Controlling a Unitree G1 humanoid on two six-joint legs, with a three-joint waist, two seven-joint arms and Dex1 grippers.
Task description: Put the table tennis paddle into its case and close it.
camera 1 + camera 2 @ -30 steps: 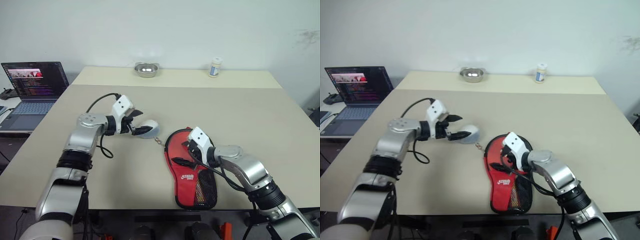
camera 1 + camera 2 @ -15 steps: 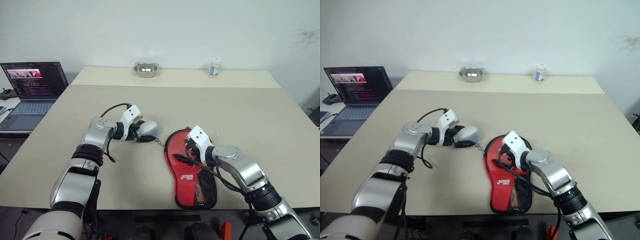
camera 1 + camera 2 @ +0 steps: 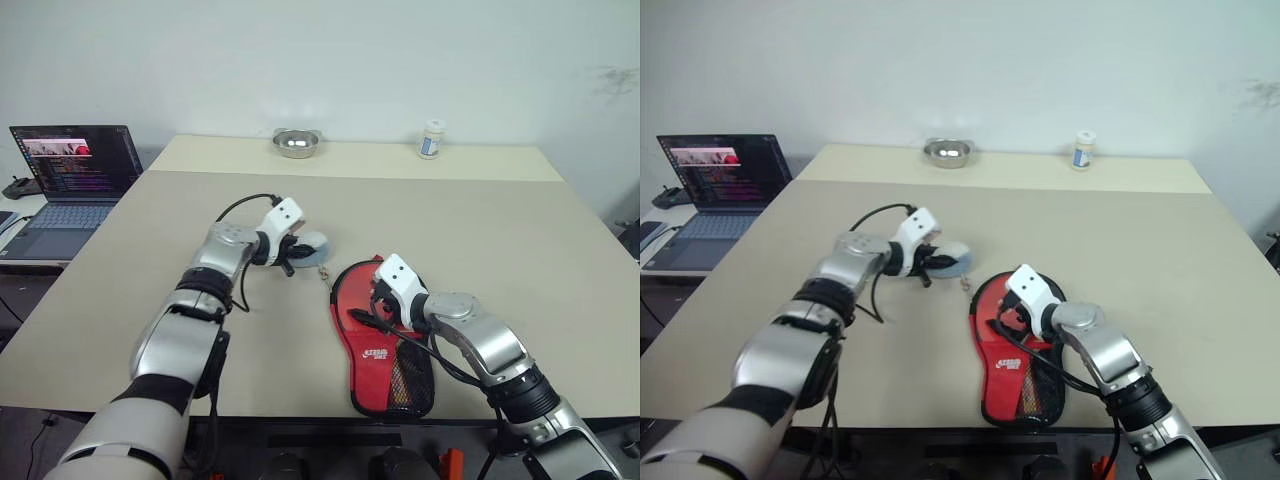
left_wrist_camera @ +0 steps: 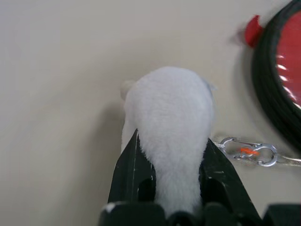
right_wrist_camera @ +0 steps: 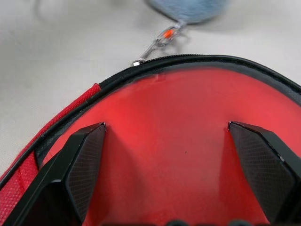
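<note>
The case (image 3: 385,350) lies flat near the table's front edge, red side up with its white logo and black mesh pocket, round end pointing away from me. The table tennis paddle is hidden. A white fluffy ball (image 4: 169,113) hangs from the case's zipper by a small metal clip (image 4: 249,150) and rests on the table just left of the round end. My left gripper (image 3: 293,252) is shut on that ball. My right gripper (image 5: 165,125) hovers open over the case's round end, one fingertip near each side of the red face.
A laptop (image 3: 70,170) stands open on a side table at the far left. A steel bowl (image 3: 295,141) and a small white jar (image 3: 431,137) sit at the back of the table (image 3: 500,230). The case's narrow end reaches the front edge.
My left gripper has moved right toward the case and shut on the fluffy ball. The right arm and the case have stayed put.
</note>
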